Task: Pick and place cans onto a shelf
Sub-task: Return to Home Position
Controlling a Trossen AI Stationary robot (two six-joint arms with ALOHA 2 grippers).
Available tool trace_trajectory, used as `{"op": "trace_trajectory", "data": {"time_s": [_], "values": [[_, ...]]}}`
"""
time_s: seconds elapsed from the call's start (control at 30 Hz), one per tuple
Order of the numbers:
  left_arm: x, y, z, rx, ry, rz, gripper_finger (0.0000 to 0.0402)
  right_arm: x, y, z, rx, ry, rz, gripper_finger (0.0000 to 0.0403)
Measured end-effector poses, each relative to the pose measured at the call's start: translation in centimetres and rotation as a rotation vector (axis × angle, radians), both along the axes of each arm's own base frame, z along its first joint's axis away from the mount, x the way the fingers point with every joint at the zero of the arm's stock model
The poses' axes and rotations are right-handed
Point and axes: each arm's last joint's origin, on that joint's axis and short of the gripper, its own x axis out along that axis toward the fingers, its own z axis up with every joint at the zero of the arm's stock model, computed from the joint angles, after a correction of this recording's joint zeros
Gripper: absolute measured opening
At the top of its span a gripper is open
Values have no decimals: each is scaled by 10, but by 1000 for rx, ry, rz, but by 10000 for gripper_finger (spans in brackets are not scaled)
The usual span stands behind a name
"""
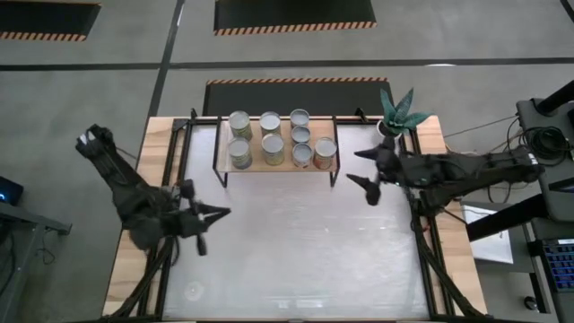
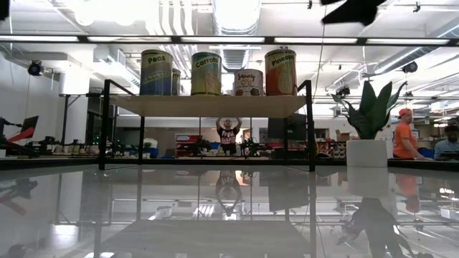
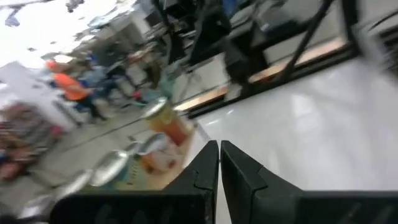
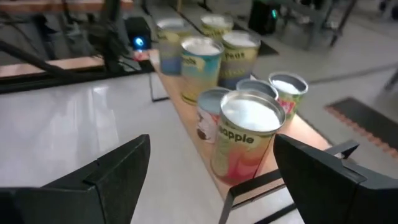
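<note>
Cans [image 1: 273, 149], eight in all, stand upright in two rough rows on the wooden top of the shelf [image 1: 256, 136]. The shelf sits at the far middle of the table [image 1: 305, 242]. Seen from table height, the front row includes a peas can [image 2: 155, 72], a carrots can [image 2: 206, 73] and a pineapple can [image 2: 280, 72].

The right tool [image 4: 212, 142] hangs just off the shelf's right end, spread wide and empty, facing the pineapple can. A potted plant [image 1: 397, 112] stands near it at the table's far right corner. The left tool [image 3: 219, 144] is over the table's left side, well apart from the shelf, its fingers pressed together on nothing.

The table is glossy white with bare wood strips along both sides, and it mirrors the shelf and the plant. Beyond it lies grey floor with a black mat [image 1: 291, 13] edged in stripes. The room behind has bright ceiling lights and ducts. One person [image 2: 228, 135] stands past the shelf, and another in an orange top [image 2: 403, 136] is at the right.
</note>
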Motion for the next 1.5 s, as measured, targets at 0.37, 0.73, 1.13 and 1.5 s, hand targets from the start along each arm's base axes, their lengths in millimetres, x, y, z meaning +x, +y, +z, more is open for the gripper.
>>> {"op": "trace_trajectory", "data": {"time_s": [0.37, 0.73, 1.13, 1.5], "values": [[-26, 15, -50, -235, -96, -37, 0, -37, 21, -43, -131, -101, 200, 325], [-32, 48, -86, -309, -219, 107, 0, -73, 11, -66, -233, -374, 342, 325], [-38, 87, -98, -268, -262, -15, 0, -101, 2, -97, -309, -449, 395, 325], [-52, 100, -139, -299, -310, -48, 0, -86, 8, -135, -396, -366, 397, 325]]}}
